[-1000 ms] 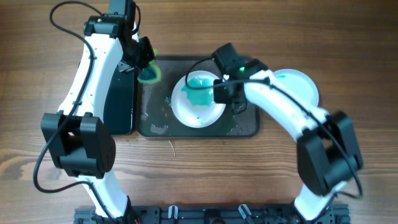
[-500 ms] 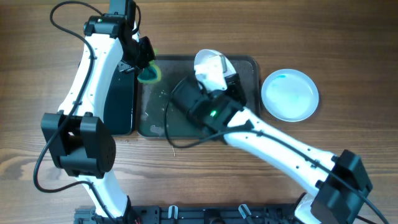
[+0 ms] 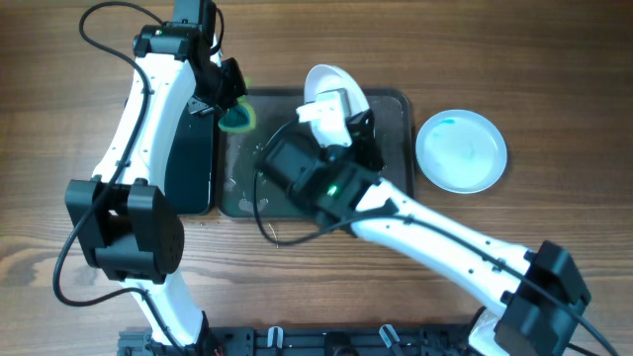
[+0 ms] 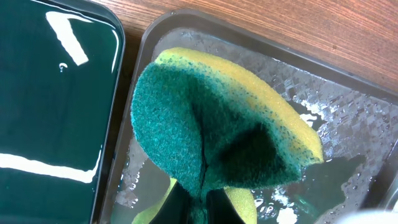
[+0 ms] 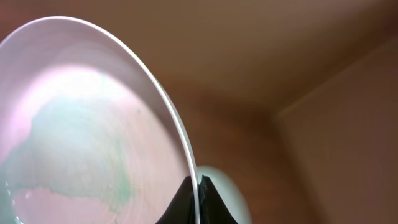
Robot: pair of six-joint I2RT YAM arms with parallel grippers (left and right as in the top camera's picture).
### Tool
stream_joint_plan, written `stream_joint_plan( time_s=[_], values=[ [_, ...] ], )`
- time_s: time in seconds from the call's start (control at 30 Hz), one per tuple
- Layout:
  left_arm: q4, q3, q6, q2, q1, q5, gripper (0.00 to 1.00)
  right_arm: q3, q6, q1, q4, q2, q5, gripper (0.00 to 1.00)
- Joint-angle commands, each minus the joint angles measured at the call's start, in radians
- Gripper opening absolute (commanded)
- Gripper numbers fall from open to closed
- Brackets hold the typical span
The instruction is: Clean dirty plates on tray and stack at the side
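My right gripper point(image 3: 338, 111) is shut on the rim of a white plate point(image 3: 334, 95) and holds it tilted on edge above the dark grey tray point(image 3: 391, 109). In the right wrist view the plate point(image 5: 87, 124) shows a faint teal smear, with the jaws point(image 5: 198, 186) pinching its rim. My left gripper point(image 3: 229, 99) is shut on a yellow and green sponge point(image 3: 237, 119) over the tray's far left corner. The sponge point(image 4: 217, 130) fills the left wrist view above the wet tray point(image 4: 348, 112). A pale blue plate point(image 3: 461, 150) lies on the table right of the tray.
A glossy black tub point(image 3: 188, 158) stands left of the tray, also in the left wrist view point(image 4: 50, 99). Water drops and foam lie on the tray floor. My right arm crosses the tray's front half.
My right gripper lifted the white plate off the tray and tipped it up on edge toward the far side. The right arm rose and turned over the tray. The left arm held still.
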Motion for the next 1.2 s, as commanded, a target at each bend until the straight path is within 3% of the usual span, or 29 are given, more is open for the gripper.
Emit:
stream_joint_plan(
  time_s=[0.0,0.07,0.17,0.43,0.5,0.57,0.73,0.87,1.0,1.1,1.17],
  values=[
    [0.003,0.006,0.019,-0.003,0.000,0.022,0.04,-0.001,0.176,-0.156,0.002,-0.001,-0.584,0.04],
    [0.003,0.006,0.019,-0.003,0.000,0.021,0.04,-0.001,0.211,-0.251,0.010,0.035,-0.829,0.04],
    [0.003,0.006,0.019,-0.003,0.000,0.012,0.04,-0.006,0.220,-0.330,0.040,0.112,-1.020,0.04],
    [0.003,0.006,0.019,-0.003,0.000,0.011,0.04,-0.006,0.179,-0.360,0.113,0.269,-1.230,0.04],
    [0.003,0.006,0.019,-0.003,0.000,0.011,0.04,-0.006,0.089,-0.380,0.132,0.268,-1.291,0.14],
    [0.003,0.006,0.019,-0.003,0.000,0.012,0.04,-0.006,-0.050,-0.416,0.145,0.268,-1.398,0.36],
    [0.003,0.006,0.019,-0.003,0.000,0.012,0.04,0.071,-0.317,-0.496,0.158,0.305,-1.489,0.43],
    [0.004,0.006,0.019,-0.003,0.000,0.011,0.04,0.194,-0.459,-0.497,0.151,0.418,-1.530,0.43],
    [0.004,0.006,0.019,-0.003,0.000,0.011,0.04,0.255,-0.460,-0.497,0.150,0.510,-1.555,0.41],
    [0.004,0.006,0.019,-0.003,0.000,0.011,0.04,0.255,-0.446,-0.497,0.161,0.530,-1.554,0.37],
    [0.004,0.006,0.019,-0.003,0.000,0.011,0.04,0.254,-0.416,-0.497,0.165,0.531,-1.550,0.26]
  ],
)
